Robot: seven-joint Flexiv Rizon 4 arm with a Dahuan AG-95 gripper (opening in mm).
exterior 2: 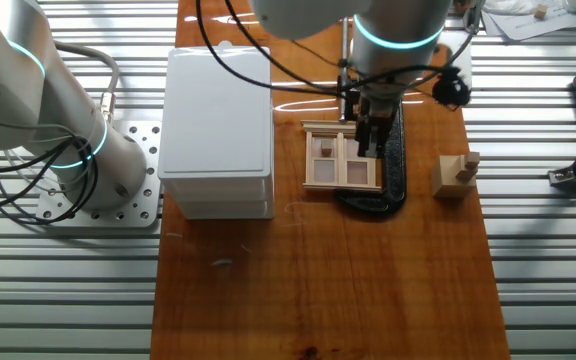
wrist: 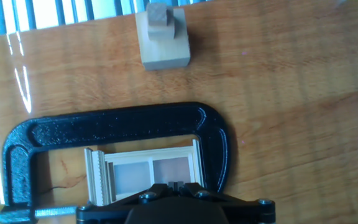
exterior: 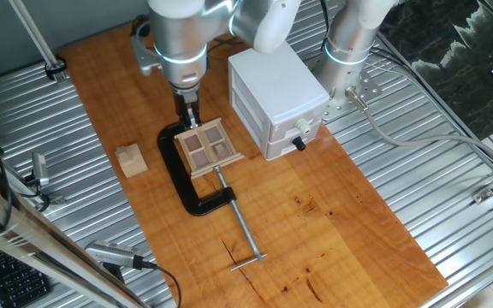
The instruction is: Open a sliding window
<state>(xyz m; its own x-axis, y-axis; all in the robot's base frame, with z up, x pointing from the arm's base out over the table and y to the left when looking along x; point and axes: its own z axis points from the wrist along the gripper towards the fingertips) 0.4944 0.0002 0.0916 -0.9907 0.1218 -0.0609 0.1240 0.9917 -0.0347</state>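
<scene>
The sliding window [exterior: 208, 147] is a small light-wood frame with brown panes, lying flat on the wooden board and held by a black C-clamp [exterior: 182, 184]. It also shows in the other fixed view [exterior 2: 341, 160] and in the hand view [wrist: 148, 174]. My gripper [exterior: 193, 115] points straight down at the window's far edge, over the side nearest the clamp's spine [exterior 2: 368, 140]. In the hand view the fingertips [wrist: 176, 184] are pressed together with nothing between them, well above the panes. They do not touch the window.
A white box [exterior: 276, 98] with a black knob [exterior: 299, 142] stands right of the window. A small wooden block [exterior: 131, 160] sits to its left. The clamp's screw rod [exterior: 242, 227] runs toward the board's front. Ribbed metal table surrounds the board.
</scene>
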